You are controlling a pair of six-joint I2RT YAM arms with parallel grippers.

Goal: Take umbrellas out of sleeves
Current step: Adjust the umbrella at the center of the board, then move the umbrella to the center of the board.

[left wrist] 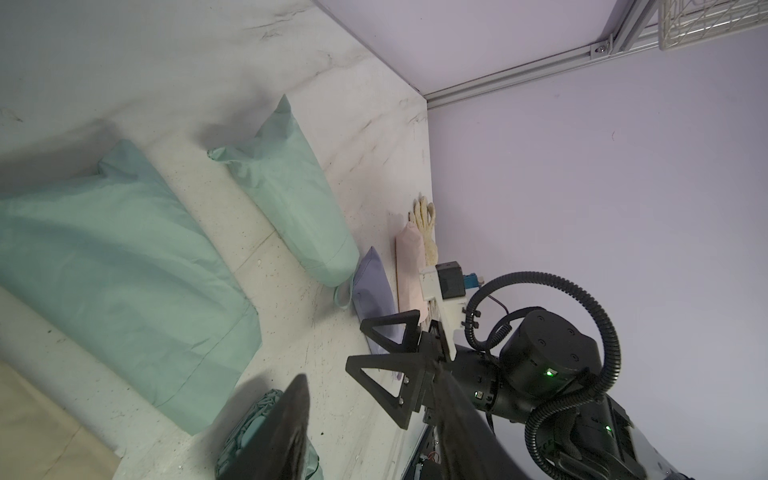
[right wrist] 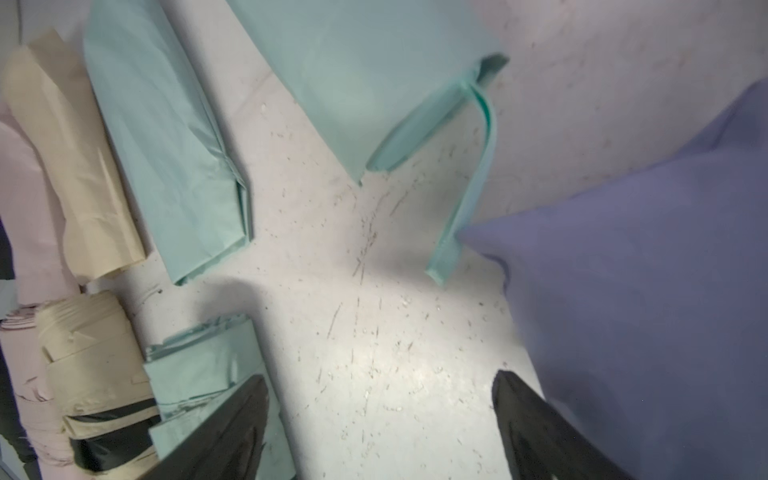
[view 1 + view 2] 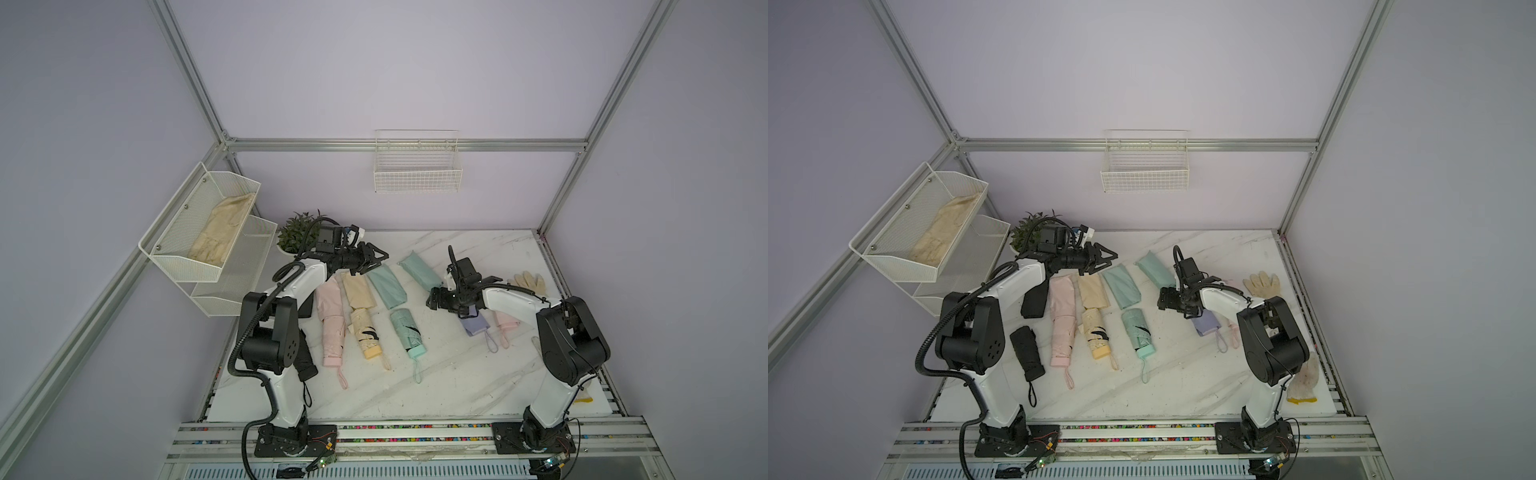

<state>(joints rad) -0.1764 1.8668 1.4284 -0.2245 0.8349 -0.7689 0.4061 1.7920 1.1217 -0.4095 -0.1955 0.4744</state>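
Observation:
Pink (image 3: 332,332), yellow (image 3: 365,336) and mint (image 3: 409,332) umbrellas lie bare in a row, with their flat sleeves, such as the mint sleeve (image 3: 386,286), behind them. A black umbrella (image 3: 1027,353) lies at the left. A mint sleeve (image 3: 419,272), a lilac one (image 3: 476,324) and a pink one (image 3: 505,322) are still filled, loops sticking out. My right gripper (image 3: 434,300) (image 2: 380,415) is open over bare table between the mint umbrella (image 2: 199,374) and the lilac sleeve (image 2: 644,270). My left gripper (image 3: 376,259) (image 1: 374,415) hangs open and empty above the sleeves' far ends.
Cream gloves lie at the right edge (image 3: 530,282) and the front right (image 3: 1304,380). A potted plant (image 3: 297,232) stands at the back left beside a mesh wall shelf (image 3: 199,266) holding a beige cloth. A wire basket (image 3: 417,170) hangs on the back wall.

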